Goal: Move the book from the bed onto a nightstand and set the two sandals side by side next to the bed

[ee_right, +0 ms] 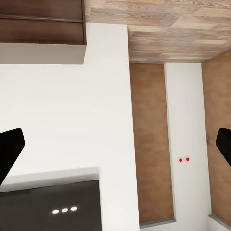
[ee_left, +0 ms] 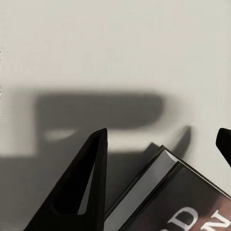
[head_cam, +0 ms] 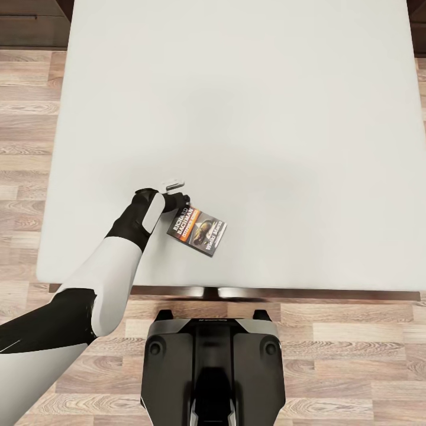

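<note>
Head view: the book (head_cam: 198,231) lies on the bed (head_cam: 248,118) near its foot edge, the left pincer (head_cam: 180,202) at the book's upper corner. Left wrist view: spread fingers (ee_left: 82,187) straddle that corner without gripping. Right wrist view: right pincer (ee_right: 115,149) wide apart.

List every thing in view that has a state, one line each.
book: closed, lying flat on the mattress near the foot edge, cover up.
left pincer: open, fingers straddling the book's corner, not yet closed on it.
right pincer: open, holding nothing.
bed: bare mattress, no bedding.
</note>
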Robot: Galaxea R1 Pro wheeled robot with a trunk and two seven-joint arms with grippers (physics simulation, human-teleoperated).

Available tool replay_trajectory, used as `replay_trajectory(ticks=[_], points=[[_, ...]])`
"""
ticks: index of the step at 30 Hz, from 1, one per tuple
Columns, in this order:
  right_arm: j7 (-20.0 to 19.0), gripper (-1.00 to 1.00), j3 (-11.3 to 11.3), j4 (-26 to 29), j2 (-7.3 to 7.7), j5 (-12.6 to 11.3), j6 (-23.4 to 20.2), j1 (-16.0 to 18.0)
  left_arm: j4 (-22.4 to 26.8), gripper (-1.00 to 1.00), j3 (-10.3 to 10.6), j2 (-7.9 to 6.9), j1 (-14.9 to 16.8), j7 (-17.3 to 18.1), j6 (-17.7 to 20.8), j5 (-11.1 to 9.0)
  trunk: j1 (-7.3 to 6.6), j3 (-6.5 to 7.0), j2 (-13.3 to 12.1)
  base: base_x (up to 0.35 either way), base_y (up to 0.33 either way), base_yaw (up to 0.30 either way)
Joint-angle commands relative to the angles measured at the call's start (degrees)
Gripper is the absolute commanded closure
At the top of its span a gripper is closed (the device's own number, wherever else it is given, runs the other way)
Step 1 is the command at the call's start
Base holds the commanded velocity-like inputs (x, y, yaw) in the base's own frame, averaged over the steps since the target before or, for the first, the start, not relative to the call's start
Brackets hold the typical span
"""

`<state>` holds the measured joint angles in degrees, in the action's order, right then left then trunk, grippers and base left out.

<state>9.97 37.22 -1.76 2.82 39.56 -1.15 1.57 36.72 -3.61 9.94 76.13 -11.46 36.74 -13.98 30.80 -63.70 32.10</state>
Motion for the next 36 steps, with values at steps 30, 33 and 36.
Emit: replay_trajectory(ticks=[30, 33, 36], points=[[0.31, -1.00, 0.39, -0.18, 0.07, 0.61, -0.06, 0.03, -1.92, -1.00, 0.13, 0.06, -0.01, -0.43, 0.17, -0.84, 0.04, -0.04, 0.05, 0.000, 0.000, 0.000], [0.31, -1.00, 0.39, -0.18, 0.09, 0.61, -0.07, 0.06, -1.92, -1.00, 0.15, 0.06, -0.01, -0.40, 0.09, -0.85, 0.04, -0.04, 0.05, 0.000, 0.000, 0.000], [0.31, -1.00, 0.39, -0.18, 0.09, 0.61, -0.07, 0.05, -1.92, -1.00, 0.16, 0.06, -0.01, -0.40, -0.24, -0.86, 0.04, -0.03, 0.05, 0.000, 0.000, -0.013]])
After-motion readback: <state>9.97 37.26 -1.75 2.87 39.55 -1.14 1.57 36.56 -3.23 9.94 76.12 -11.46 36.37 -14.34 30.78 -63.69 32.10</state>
